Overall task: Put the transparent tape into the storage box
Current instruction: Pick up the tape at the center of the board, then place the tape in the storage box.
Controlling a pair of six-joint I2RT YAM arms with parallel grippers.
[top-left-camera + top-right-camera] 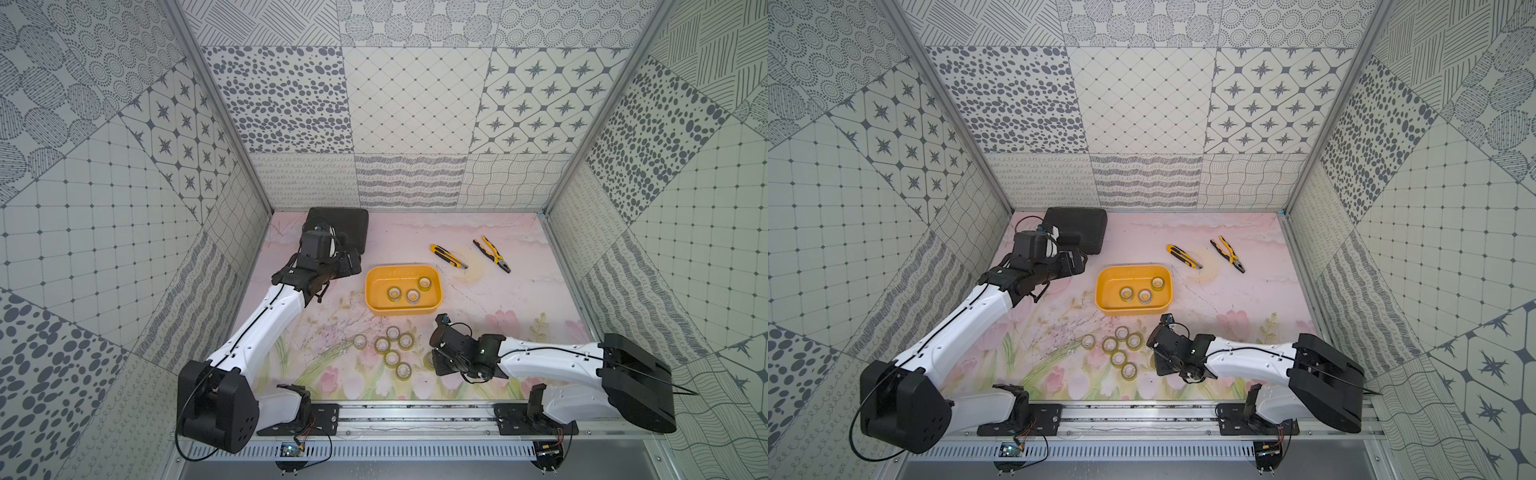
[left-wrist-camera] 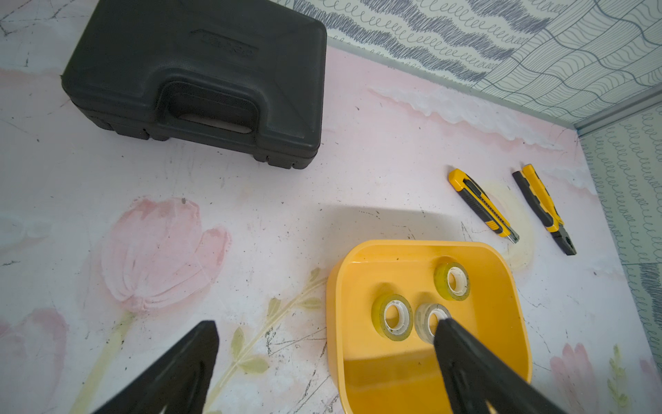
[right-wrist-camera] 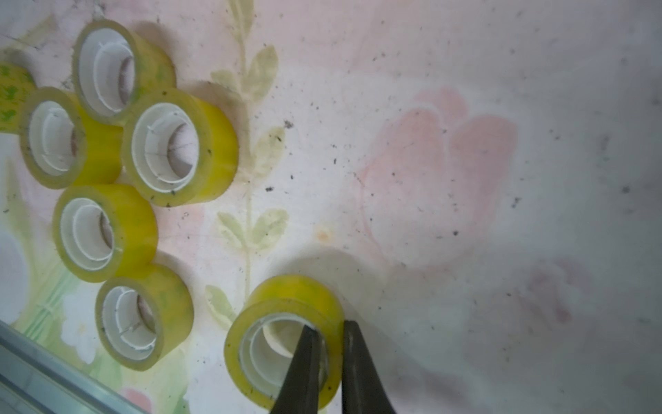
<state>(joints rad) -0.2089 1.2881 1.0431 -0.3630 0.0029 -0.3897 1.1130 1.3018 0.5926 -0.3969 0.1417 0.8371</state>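
Now my right claw [image 3: 327, 328] pinches one transparent tape roll [image 3: 290, 290] near the storage box [image 2: 494, 322]; left claw [image 2: 327, 324] spread off to the left.

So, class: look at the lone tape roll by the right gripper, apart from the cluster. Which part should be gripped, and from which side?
Grip its ring wall, coming from above. The tape roll lies flat with its hollow core facing up, so one finger can go inside the core and one outside. The right gripper is shut on it in just this way.
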